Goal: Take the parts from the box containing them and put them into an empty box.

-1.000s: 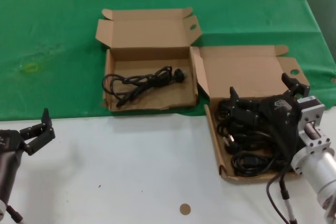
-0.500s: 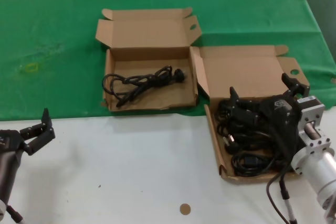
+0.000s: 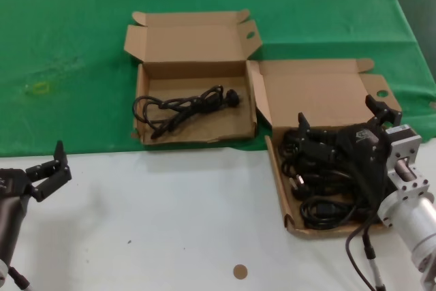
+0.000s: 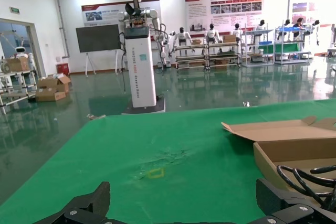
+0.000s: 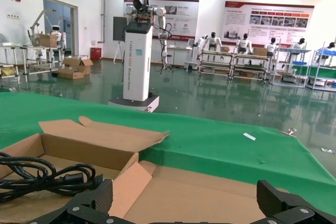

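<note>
Two boxes, head view: the box containing them (image 3: 320,90) sits near the worktop's (image 3: 170,223) right edge, piled with black cables (image 3: 323,189); the other box (image 3: 194,69) lies mid-table on the green cloth (image 3: 68,46) and holds one cable (image 3: 184,108).
Right gripper (image 3: 340,115): over the full box – fingers spread, gripping nothing.
Left gripper (image 3: 51,168): front-left corner.
Left wrist view: fingers wide apart – nothing between.
Right wrist view: fingers wide apart above cardboard.

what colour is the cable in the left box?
Black; the cable shows best in the head view, lying in the left box.
</note>
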Action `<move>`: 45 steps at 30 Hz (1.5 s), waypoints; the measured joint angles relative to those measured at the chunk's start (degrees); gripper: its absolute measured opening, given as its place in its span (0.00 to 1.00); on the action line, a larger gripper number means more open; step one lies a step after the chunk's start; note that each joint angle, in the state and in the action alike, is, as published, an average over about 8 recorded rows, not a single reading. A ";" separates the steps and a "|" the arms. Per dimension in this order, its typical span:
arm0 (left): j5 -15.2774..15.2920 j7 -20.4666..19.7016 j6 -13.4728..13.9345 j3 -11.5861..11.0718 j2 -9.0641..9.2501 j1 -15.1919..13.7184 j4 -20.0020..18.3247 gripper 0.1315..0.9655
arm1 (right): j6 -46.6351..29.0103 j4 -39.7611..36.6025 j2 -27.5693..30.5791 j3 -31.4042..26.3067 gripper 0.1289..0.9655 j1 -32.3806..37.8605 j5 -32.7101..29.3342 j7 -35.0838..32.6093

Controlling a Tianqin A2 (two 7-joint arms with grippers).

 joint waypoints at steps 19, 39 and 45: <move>0.00 0.00 0.00 0.00 0.00 0.00 0.00 1.00 | 0.00 0.00 0.00 0.00 1.00 0.00 0.00 0.00; 0.00 0.00 0.00 0.00 0.00 0.00 0.00 1.00 | 0.00 0.00 0.00 0.00 1.00 0.00 0.00 0.00; 0.00 0.00 0.00 0.00 0.00 0.00 0.00 1.00 | 0.00 0.00 0.00 0.00 1.00 0.00 0.00 0.00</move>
